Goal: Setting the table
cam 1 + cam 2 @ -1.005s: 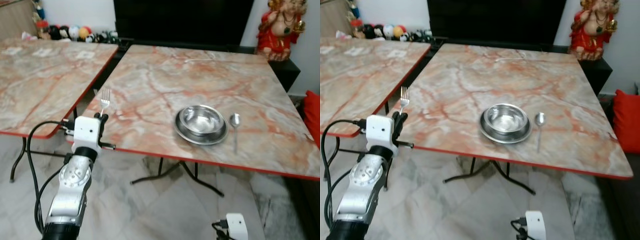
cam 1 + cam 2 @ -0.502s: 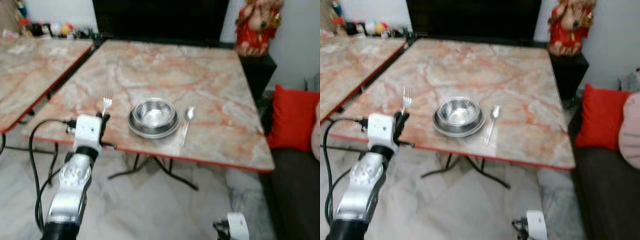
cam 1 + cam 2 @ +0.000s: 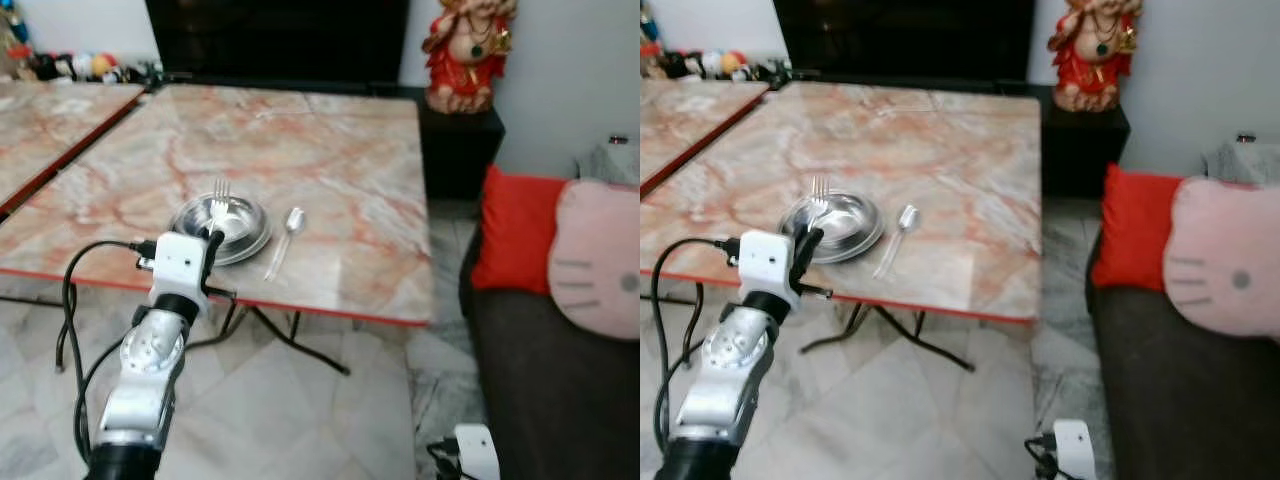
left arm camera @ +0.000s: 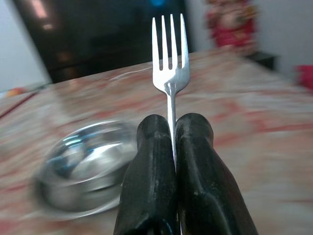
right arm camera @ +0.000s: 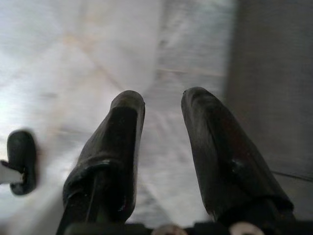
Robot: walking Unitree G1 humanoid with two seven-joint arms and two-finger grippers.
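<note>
Near the marble table (image 3: 330,150) edge, our left gripper (image 4: 171,129) pinches a fork (image 4: 170,58) nearly level. Steel bowl (image 3: 222,226) and spoon (image 3: 284,238) lie beside each other. Our right gripper (image 5: 164,105) hangs parted over the floor.

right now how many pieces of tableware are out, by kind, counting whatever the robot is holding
fork: 1, clamped nearly level in the left gripper
bowl: 1, on the table
spoon: 1, lying to the right of the bowl
plate: 1, under the bowl
total: 4

Shiny metal fork (image 4: 169,68); glossy marble-look table (image 3: 330,160)
</note>
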